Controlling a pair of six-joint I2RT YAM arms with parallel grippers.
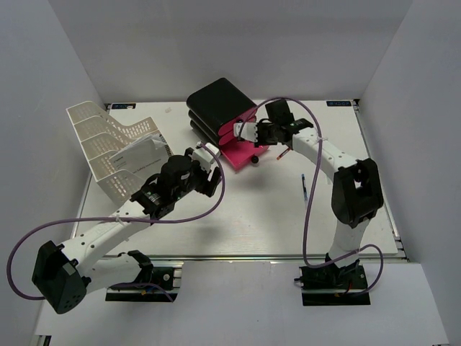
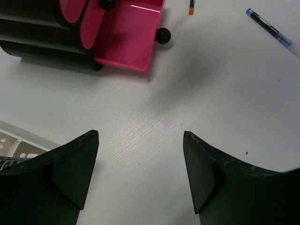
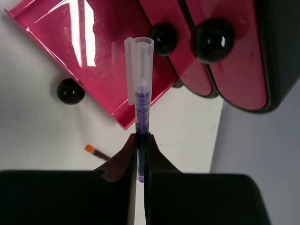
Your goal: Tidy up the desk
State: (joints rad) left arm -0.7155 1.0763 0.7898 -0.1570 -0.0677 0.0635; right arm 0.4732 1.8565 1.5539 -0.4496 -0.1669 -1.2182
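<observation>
The desk [image 1: 252, 216] is a white tabletop with a metal rail at its front. My right gripper [image 1: 251, 134] is shut on a purple pen with a clear cap [image 3: 139, 89] and holds it just above the open pink bottom drawer [image 3: 79, 42] of the black-and-pink drawer unit [image 1: 220, 108]. In the right wrist view the gripper [image 3: 142, 138] has its jaws closed tight on the pen's barrel. My left gripper [image 1: 207, 167] is open and empty over bare desk in front of the drawer unit. The left wrist view shows the gripper [image 2: 140, 136] and the open drawer [image 2: 126, 42].
A blue pen [image 1: 305, 186] lies on the desk right of centre and shows in the left wrist view [image 2: 272, 30]. A dark pen with an orange tip [image 1: 283, 153] lies by the open drawer. A white mesh paper tray [image 1: 108, 144] holding papers stands at the back left.
</observation>
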